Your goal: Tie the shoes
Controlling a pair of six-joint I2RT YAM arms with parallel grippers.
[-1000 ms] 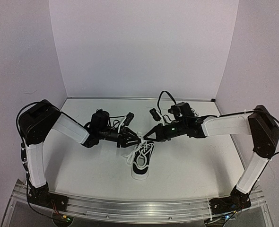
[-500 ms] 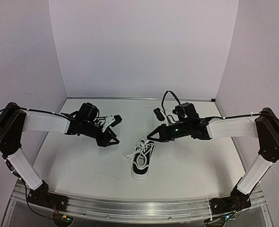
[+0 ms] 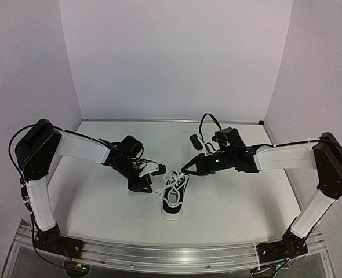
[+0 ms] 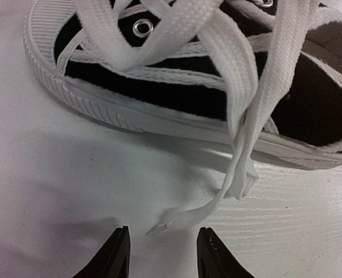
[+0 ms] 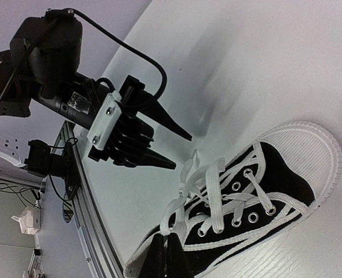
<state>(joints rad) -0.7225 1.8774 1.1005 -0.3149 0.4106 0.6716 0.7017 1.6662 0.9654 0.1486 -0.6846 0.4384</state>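
Bringing the left gripper [image 3: 146, 186] back in from the wide outward swing of 0.5 s ago, and lowering it to the table [image 3: 101, 205] just beside the shoe [image 3: 174, 202]. Keeping its jaws parted, straddling the loose lace end [image 4: 172, 220] lying on the surface, not yet touching it. Holding the right gripper [image 3: 188, 168] at the ankle end of the shoe, fingers pressed together against the tangle of laces [image 5: 217, 191]; pinching a strand or not, impossible to tell. Showing only 1 shoe, near the table's middle, toe cap away from the arm bases, laces loose and unknotted. Judging from this: going back for a free end before forming the knot, with the tying barely begun. Leaving open surface to the left of and behind the left gripper for drawing the lace outward. Leaving little room between the 2 grippers over the shoe. Keeping both well apart from the near rail [image 3: 171, 252].
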